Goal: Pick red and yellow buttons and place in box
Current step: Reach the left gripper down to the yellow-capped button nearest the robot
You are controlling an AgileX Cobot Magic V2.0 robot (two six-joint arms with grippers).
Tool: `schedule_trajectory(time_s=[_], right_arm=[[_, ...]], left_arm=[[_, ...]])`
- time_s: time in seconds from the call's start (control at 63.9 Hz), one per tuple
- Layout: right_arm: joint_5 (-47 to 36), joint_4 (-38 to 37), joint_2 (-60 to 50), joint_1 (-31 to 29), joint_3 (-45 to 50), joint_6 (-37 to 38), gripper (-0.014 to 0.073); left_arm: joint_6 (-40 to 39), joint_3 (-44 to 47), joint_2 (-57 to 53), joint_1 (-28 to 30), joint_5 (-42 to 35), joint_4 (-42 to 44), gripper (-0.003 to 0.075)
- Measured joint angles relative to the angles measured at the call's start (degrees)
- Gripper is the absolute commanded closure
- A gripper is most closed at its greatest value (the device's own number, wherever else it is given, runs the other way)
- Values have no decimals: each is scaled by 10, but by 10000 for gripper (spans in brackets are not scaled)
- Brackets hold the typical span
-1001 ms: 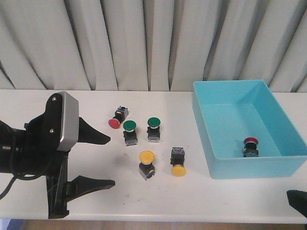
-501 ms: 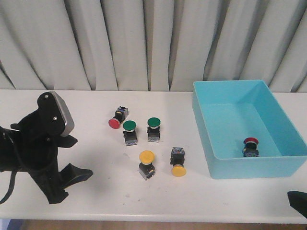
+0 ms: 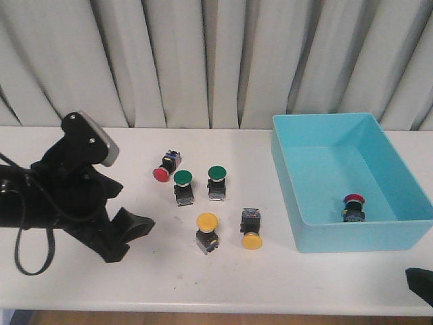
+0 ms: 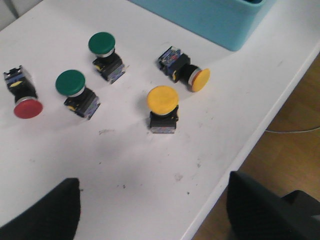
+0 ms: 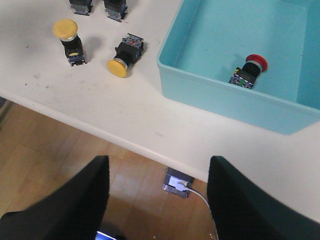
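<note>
Left tool (image 3: 128,233): I read it as spread wide with nothing between the fingers, high over the surface (image 3: 284,284) on my left side.
Right tool (image 5: 157,200): also parted and empty, hanging off the near edge of the surface, above the wooden floor.
Upright yellow button (image 3: 206,230): stands cap up, just to the right of my left tool and nearest to it; in the left wrist view it sits ahead of the fingers, roughly centred between them.
Lying yellow button (image 3: 251,230): on its side, cap toward me, long axis running near to far, between the upright one and the box (image 3: 406,233).
Red button on surface (image 3: 165,167): tipped over, farther back, beside two green ones.
Red button in box (image 3: 353,207): already inside, near the front wall.
Nearer arm: left, I judge; a move rightward and down should bracket the upright yellow cap.
</note>
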Motion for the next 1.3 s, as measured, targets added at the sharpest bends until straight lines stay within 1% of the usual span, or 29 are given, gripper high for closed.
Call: schedule_trajectory(time_s=[0.141, 0.282, 0.391, 0.501, 0.563, 0.657, 0.813, 0.923, 1.11, 1.298], right_arm=[[-6, 0, 0, 0, 0, 0, 161], [-10, 0, 0, 0, 0, 0, 161], [-11, 0, 0, 0, 0, 0, 161], [-11, 0, 0, 0, 0, 0, 161], [-11, 0, 0, 0, 0, -1, 161], [-11, 0, 0, 0, 0, -1, 161], [-11, -1, 0, 0, 0, -2, 161], [-15, -2, 0, 0, 0, -2, 161], [-15, -2, 0, 0, 0, -2, 161], [-15, -2, 0, 0, 0, -2, 161]], left_arm=[[-17, -40, 66, -39, -6, 2, 134], [-48, -93, 150, -69, -6, 27, 134], [-105, -144, 213, -87, -6, 79, 134], [-180, -199, 271, -101, 1, 155, 134], [-210, -225, 299, -105, 11, 182, 134], [-235, -259, 337, -107, 29, 198, 134], [-244, -309, 393, -113, 61, 203, 134], [-245, -332, 426, -117, 69, 205, 134], [-245, -338, 461, -119, 65, 206, 142], [-245, -338, 473, -119, 55, 206, 188]])
